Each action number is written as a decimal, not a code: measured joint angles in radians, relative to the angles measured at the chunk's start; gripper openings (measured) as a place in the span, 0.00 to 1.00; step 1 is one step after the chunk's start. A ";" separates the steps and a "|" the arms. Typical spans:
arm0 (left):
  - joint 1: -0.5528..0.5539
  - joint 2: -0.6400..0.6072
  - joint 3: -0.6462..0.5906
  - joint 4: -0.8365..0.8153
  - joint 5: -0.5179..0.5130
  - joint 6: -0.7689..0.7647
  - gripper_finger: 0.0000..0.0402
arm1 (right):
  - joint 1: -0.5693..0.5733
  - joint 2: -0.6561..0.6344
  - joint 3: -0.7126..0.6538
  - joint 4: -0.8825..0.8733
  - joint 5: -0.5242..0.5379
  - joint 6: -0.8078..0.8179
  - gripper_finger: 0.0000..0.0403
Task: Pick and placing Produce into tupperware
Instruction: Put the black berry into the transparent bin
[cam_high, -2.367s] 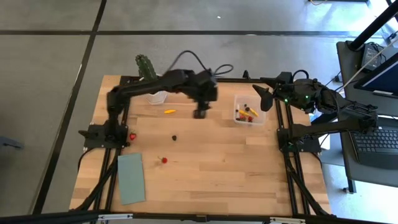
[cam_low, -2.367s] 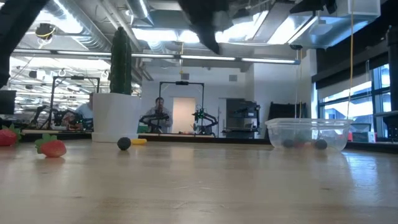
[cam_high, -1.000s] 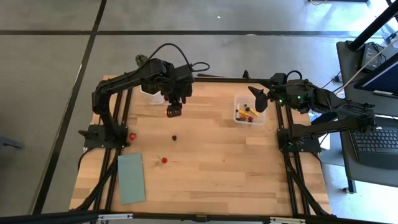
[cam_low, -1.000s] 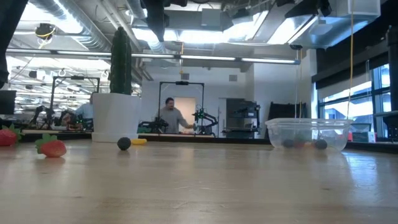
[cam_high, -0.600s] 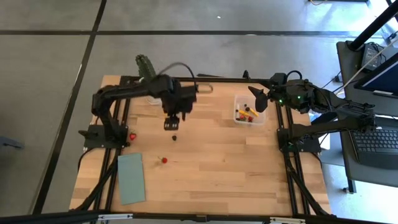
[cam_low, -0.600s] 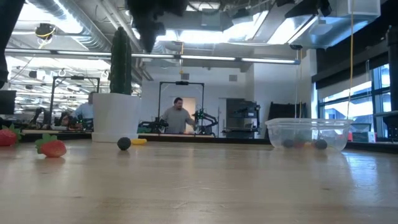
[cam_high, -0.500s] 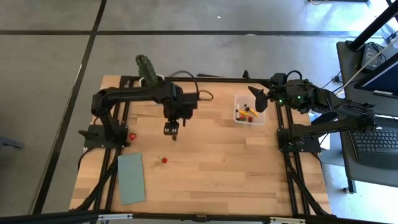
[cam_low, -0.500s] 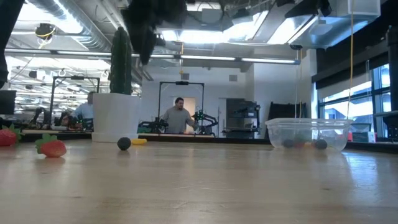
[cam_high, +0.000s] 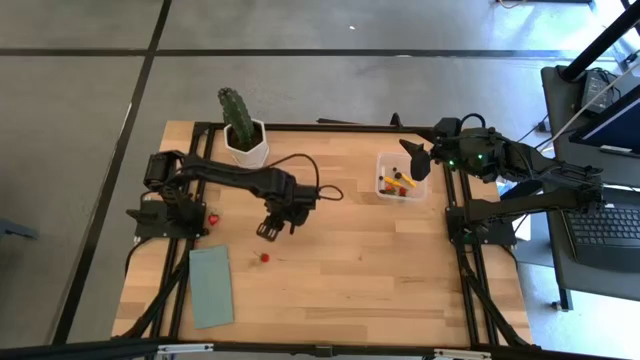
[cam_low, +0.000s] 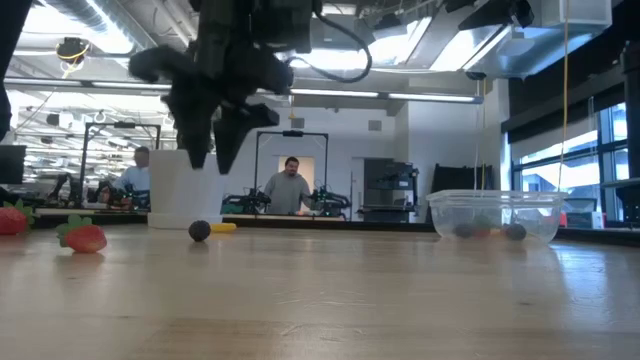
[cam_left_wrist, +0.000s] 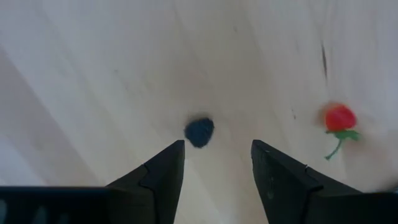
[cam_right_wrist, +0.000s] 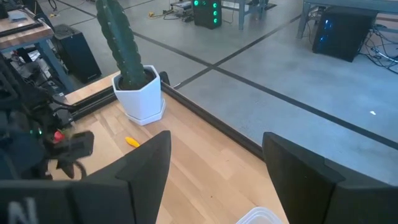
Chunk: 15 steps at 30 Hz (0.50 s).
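Note:
My left gripper (cam_high: 268, 230) hangs open over the table's middle left, fingers pointing down. In the left wrist view the dark berry (cam_left_wrist: 199, 132) lies on the wood just ahead of the gap between my open fingertips (cam_left_wrist: 217, 152). In the low view the gripper (cam_low: 205, 160) is above the berry (cam_low: 200, 230) and not touching it. A red strawberry piece (cam_high: 264, 257) lies nearer the near edge, another (cam_high: 212, 219) by the left arm's base. A yellow piece (cam_low: 225, 227) lies farther back. The clear tupperware (cam_high: 400, 177) holds several pieces. My right gripper (cam_high: 418, 158) waits open beside it.
A cactus in a white pot (cam_high: 246, 148) stands at the far left edge. A flat green pad (cam_high: 211, 286) lies at the near left. Bare wood spans the table's middle and near right. People stand in the room beyond the table.
My left gripper has swung from the far middle of the table toward the near edge and has come down over the dark berry, fingers now pointing down at it. The produce on the table has stayed in place.

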<state>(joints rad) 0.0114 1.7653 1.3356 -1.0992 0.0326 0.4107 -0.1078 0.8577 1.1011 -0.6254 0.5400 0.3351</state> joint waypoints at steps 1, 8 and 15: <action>-0.002 0.000 -0.017 0.006 -0.001 0.013 0.44 | 0.000 0.001 0.000 0.000 0.000 0.000 0.63; -0.002 0.000 -0.106 0.052 -0.090 0.134 0.42 | 0.000 0.027 0.000 -0.001 0.000 0.000 0.63; -0.002 0.000 -0.148 0.132 -0.115 0.270 0.43 | 0.000 0.072 0.000 -0.001 0.000 0.000 0.63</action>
<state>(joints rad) 0.0097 1.7653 1.1880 -0.9670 -0.0828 0.6806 -0.1078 0.9295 1.1011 -0.6262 0.5396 0.3355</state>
